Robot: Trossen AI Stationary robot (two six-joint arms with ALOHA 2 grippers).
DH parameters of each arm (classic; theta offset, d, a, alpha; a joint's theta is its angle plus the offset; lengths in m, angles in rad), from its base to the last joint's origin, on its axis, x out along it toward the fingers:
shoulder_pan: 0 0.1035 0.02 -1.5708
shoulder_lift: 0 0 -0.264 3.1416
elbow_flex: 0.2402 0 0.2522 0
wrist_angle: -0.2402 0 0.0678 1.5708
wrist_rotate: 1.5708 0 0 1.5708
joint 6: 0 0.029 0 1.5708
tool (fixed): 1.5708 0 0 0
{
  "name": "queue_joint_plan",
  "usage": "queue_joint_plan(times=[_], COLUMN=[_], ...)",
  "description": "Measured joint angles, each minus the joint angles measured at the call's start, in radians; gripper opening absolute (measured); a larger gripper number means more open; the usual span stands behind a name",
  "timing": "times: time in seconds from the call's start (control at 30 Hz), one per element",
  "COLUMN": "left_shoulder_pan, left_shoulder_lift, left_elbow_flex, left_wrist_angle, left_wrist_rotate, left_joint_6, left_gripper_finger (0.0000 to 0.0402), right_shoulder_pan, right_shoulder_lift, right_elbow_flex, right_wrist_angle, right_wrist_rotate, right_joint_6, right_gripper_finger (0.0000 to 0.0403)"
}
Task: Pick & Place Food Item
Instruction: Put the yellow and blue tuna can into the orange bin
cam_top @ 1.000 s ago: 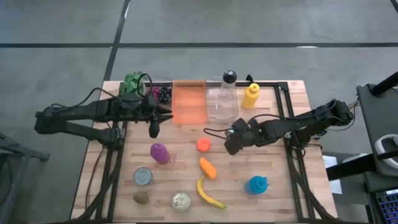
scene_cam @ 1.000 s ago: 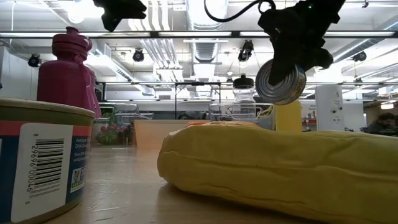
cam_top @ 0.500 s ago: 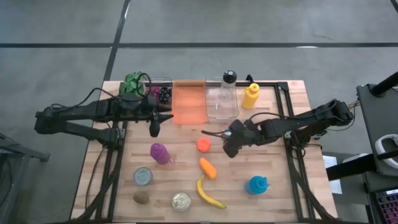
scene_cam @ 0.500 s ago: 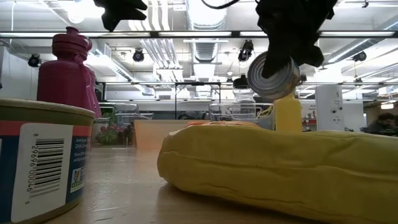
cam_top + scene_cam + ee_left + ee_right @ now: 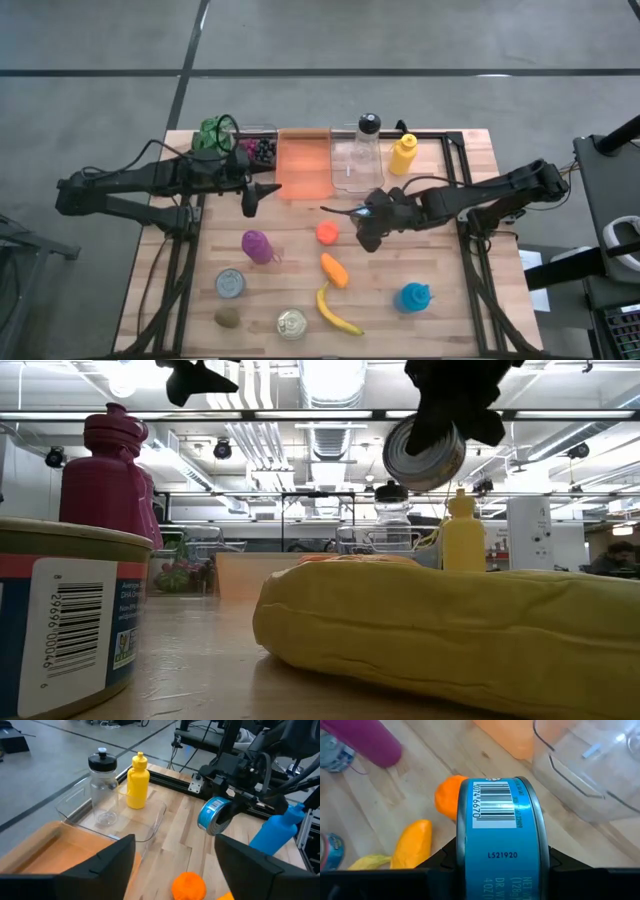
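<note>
I hold the can [image 5: 501, 840] pinched in my right gripper [image 5: 368, 222], airborne at table centre; placing remains. Left gripper [image 5: 175, 865] spread, empty, at ten o'clock.

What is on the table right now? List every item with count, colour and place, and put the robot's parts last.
Can, held: 1, blue label, in the right gripper above mid-table
Cans on table: 2, silver tops, front left and front middle
Purple bottle: 1, left of centre
Blue bottle: 1, front right
Yellow bottle: 1, back right
Clear bottle: 1, black cap, in the clear bin
Clear bin: 1, back middle
Orange bin: 1, back, left of the clear bin
Orange ball: 1, centre
Carrot: 1, orange, centre front
Banana: 1, yellow, front
Brown round item: 1, front left
Green item: 1, back left corner
Left gripper: open, beside the orange bin
Right gripper: shut on the can
</note>
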Motion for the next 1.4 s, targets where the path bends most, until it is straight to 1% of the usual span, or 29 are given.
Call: queue_joint_plan(times=[0.1, 0.23, 0.4, 0.47, 0.6, 0.7, 0.87, 1.03, 1.13, 1.2, 1.4], left_shoulder_pan=[0.0, 0.0, 0.0, 0.0, 0.0, 0.0, 0.0, 0.0, 0.0, 0.0, 0.0], left_shoulder_lift=[0.0, 0.0, 0.0, 0.0, 0.004, 0.023, 0.065, 0.104, 0.124, 0.138, 0.187], left_elbow_flex=[0.0, 0.001, 0.0, 0.0, 0.0, 0.0, 0.0, -0.001, -0.001, -0.001, -0.001], left_wrist_angle=[-0.001, 0.007, 0.023, 0.037, 0.064, 0.082, 0.125, 0.125, 0.139, 0.154, 0.222], left_wrist_rotate=[0.0, 0.0, 0.004, 0.004, 0.004, 0.005, 0.048, 0.05, 0.068, 0.097, 0.15], left_joint_6=[0.038, 0.045, 0.122, 0.125, 0.155, 0.177, 0.184, 0.184, 0.191, 0.2, 0.201], left_gripper_finger=[0.0306, 0.0326, 0.0338, 0.034, 0.0335, 0.0329, 0.0318, 0.0309, 0.0303, 0.03, 0.0292], right_shoulder_pan=[0.0, -0.001, -0.008, -0.017, -0.042, -0.074, -0.129, -0.172, -0.181, -0.184, -0.193], right_shoulder_lift=[0.0, 0.0, 0.0, 0.0, 0.0, 0.0, 0.001, 0.014, 0.034, 0.051, 0.121], right_elbow_flex=[0.022, 0.053, 0.092, 0.107, 0.126, 0.132, 0.143, 0.14, 0.139, 0.141, 0.198], right_wrist_angle=[0.0, 0.0, -0.001, 0.0, 0.006, 0.042, 0.104, 0.214, 0.269, 0.298, 0.313], right_wrist_rotate=[0.0, 0.003, 0.027, 0.027, 0.028, 0.016, -0.028, -0.093, -0.109, -0.123, -0.172], right_joint_6=[-0.038, -0.095, -0.218, -0.255, -0.352, -0.405, -0.493, -0.551, -0.602, -0.627, -0.657], right_gripper_finger=[0.0121, 0.0121, 0.0122, 0.0122, 0.0121, 0.0122, 0.0121, 0.0121, 0.0121, 0.0122, 0.0121])
